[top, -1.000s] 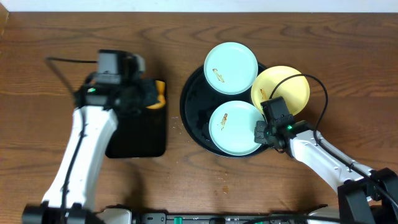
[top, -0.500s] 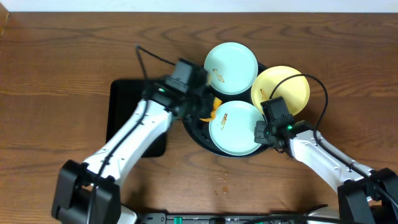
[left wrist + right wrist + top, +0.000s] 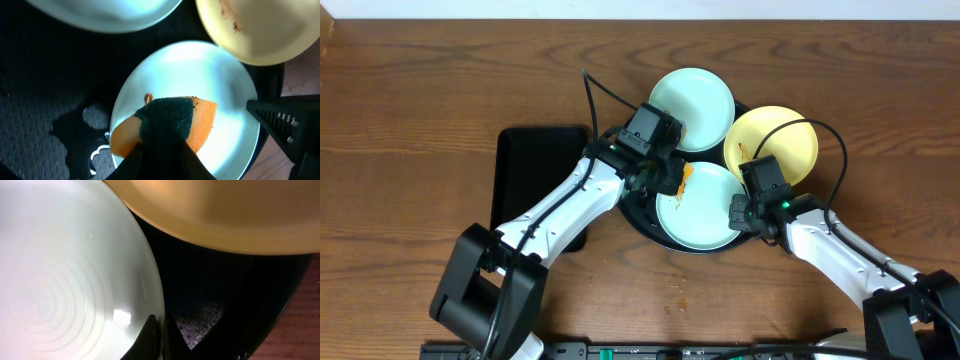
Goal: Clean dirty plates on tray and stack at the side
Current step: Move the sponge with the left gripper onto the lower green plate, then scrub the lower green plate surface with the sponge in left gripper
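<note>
Two grips: my L gripper (image 3: 159, 157) clamps sponge (image 3: 172, 120) onto plate (image 3: 220, 85) just ahead, to wipe; my R gripper (image 3: 159, 330) pinched shut on its rim, steadying.

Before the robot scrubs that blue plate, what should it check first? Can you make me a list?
1. Sponge held: ok. The left gripper is shut on the orange sponge with a dark green scrubbing pad.
2. Plate steadied: ok. The right gripper is shut on the rim of the near pale aqua round plate.
3. Dirt found: ok. A small brown smear shows just beside the sponge.
4. Sponge pressing on the plate: cannot tell.
5. Plate lying on the large round glossy black tray: ok.
</note>
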Available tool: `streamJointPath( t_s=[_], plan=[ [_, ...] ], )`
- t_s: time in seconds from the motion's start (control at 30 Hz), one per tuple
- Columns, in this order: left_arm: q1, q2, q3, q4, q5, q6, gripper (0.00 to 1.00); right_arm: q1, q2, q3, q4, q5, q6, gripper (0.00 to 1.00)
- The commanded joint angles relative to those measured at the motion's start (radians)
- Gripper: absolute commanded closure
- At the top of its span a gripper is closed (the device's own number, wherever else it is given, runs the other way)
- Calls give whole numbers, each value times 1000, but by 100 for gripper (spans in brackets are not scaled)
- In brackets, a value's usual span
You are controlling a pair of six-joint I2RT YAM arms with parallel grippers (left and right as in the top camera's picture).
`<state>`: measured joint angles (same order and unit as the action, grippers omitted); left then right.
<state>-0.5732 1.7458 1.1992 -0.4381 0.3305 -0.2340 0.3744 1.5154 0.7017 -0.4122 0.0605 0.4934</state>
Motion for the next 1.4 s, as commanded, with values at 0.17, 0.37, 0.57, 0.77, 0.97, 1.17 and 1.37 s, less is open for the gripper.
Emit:
streamJointPath(
  t_s=[0.17,0.37,0.57,0.77,0.97,1.17,1.37],
  plan=[
    [-3,0,-1,18,-2,36,93,6,6,-5,-7,10,-1,99],
    [-16,12,-16,18,8,108,93,6,6,-5,-7,10,-1,99],
    [-16,72,-16,35,8,119,92,6,6,-5,-8,10,-1,99],
    [-16,115,-16,64,8,119,93,6,6,-5,-7,10,-1,99],
    [-16,146,-16,70,-18,155,93,6,6,-5,-7,10,-1,99],
    [-22,186,-16,70,-18,155,92,6,6,-5,-8,10,-1,99],
    [-31,211,-16,68,-5,154,92,6,6,-5,-8,10,-1,99]
  ],
)
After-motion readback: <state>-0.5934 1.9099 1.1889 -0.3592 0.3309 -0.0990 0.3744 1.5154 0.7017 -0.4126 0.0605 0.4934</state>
